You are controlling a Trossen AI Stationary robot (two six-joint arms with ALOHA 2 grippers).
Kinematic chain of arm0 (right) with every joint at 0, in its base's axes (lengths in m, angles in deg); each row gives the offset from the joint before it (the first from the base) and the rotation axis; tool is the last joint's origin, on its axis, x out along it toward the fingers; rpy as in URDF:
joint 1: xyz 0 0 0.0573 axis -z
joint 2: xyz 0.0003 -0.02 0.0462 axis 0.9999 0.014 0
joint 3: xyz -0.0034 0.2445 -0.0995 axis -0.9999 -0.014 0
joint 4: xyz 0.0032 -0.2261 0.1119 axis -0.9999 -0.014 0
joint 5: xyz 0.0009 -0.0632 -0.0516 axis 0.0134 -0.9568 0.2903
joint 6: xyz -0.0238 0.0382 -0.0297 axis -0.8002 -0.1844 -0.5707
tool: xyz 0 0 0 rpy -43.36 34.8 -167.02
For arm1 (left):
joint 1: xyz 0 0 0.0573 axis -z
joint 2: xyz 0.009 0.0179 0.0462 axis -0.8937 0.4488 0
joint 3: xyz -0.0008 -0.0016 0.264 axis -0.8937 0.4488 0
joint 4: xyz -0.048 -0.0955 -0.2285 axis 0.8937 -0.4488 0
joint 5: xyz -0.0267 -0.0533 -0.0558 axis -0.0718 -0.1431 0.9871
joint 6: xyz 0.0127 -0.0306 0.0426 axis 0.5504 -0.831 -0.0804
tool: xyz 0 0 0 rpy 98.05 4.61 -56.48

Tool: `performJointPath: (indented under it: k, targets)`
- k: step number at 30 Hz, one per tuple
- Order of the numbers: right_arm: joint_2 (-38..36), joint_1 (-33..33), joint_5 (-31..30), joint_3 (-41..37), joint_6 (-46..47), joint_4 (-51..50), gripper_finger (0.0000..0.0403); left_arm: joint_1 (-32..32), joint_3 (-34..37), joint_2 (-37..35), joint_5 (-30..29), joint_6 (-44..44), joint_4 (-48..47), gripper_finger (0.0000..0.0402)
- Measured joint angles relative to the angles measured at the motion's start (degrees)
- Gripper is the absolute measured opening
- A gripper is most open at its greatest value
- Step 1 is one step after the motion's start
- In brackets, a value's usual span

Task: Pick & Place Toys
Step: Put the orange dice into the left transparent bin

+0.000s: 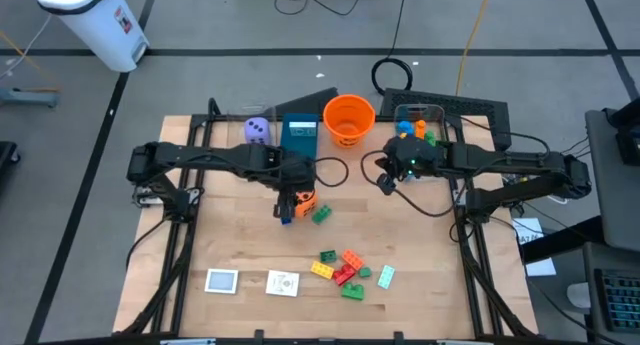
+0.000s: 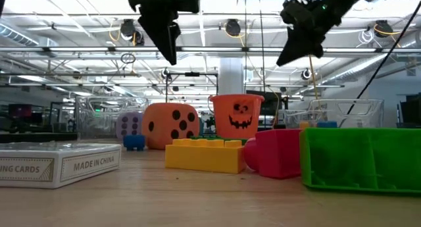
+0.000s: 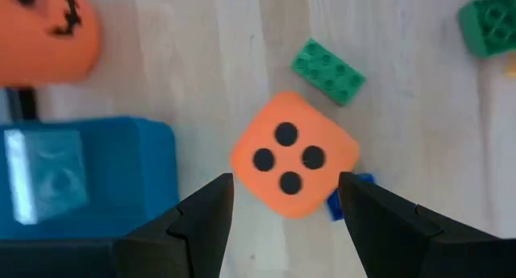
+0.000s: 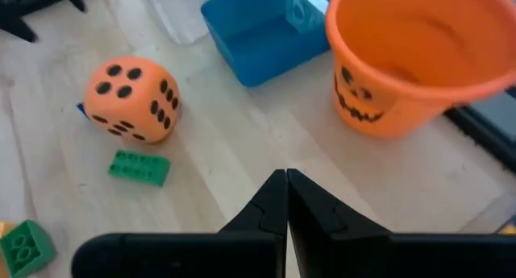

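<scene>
The left gripper (image 3: 286, 221) hangs released right above the orange die (image 3: 294, 153), its fingers apart on either side of it. The die sits mid-table, at about seven o'clock from the orange bucket (image 1: 349, 119), with a green brick (image 3: 327, 70) just beside it. A good grasp means dropping straight down, fingers flat on opposite faces, clear of the blue brick (image 3: 348, 196) tucked against the die. The right gripper (image 4: 287, 199) waits clenched and empty at four o'clock of the bucket. Most of that blue brick is hidden behind the die in the right wrist view.
</scene>
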Motion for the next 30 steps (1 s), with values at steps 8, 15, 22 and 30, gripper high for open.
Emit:
performJointPath:
  k: [8,15,22,30]
  targets:
    - [-5.41,-0.02,7.06,-13.07,7.24,16.23,0.0001,-0.38,1.02,-0.02,4.86,-19.54,0.08,0.0234]
    - [-6.96,-0.04,12.28,-17.67,9.11,31.61,0.0006,-6.94,4.91,-0.02,16.79,-30.76,0.99,0.0234]
    - [-6.98,-0.04,12.14,-17.68,9.69,34.85,0.0001,-12.62,9.70,-0.02,21.48,-34.07,8.12,0.0235]
    - [-6.98,-0.04,12.12,-17.68,11.68,34.72,0.0001,-14.27,15.27,-0.01,21.88,-36.04,14.31,0.0235]
